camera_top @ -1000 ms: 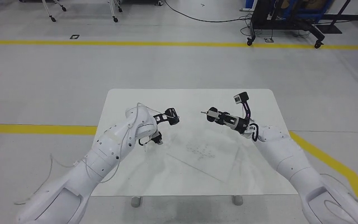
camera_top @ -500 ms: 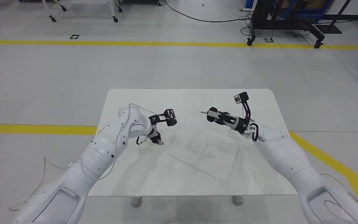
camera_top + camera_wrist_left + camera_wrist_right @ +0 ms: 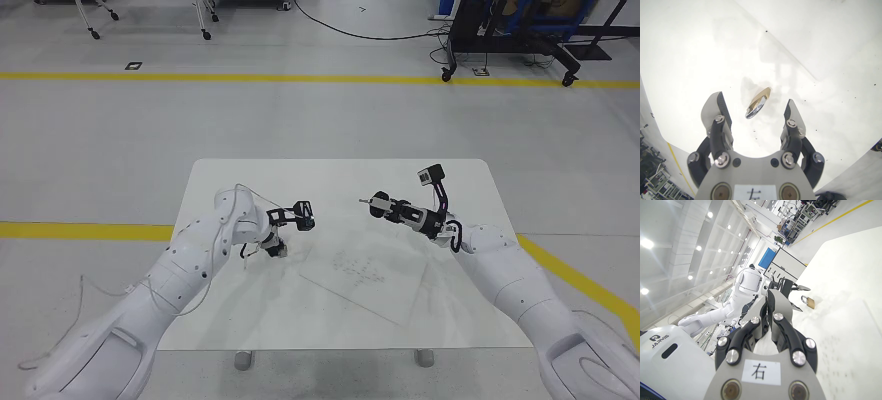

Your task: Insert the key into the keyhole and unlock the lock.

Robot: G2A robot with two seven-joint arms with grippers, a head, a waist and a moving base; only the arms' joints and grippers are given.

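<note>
**Two-armed rig at the lock, seen from above and from both wrists.** We see the left tool point(image 3: 754, 97) with its jaws spread wide, low over the lock point(image 3: 758, 103), one finger on either side and neither touching it. The lock, a brass padlock with a silver shackle, rests on the white worktop point(image 3: 400, 300) toward the robot's left side. The right tool point(image 3: 770, 294) hangs above the worktop, well apart from the lock. Its fingers are pressed together on the key point(image 3: 364, 201), whose thin silver tip points toward the left arm.

lock point(image 3: 759, 98): brass body, silver shackle closed, lying on table point(image 3: 400, 290) | key point(image 3: 362, 201): thin, metal, off the table
</note>
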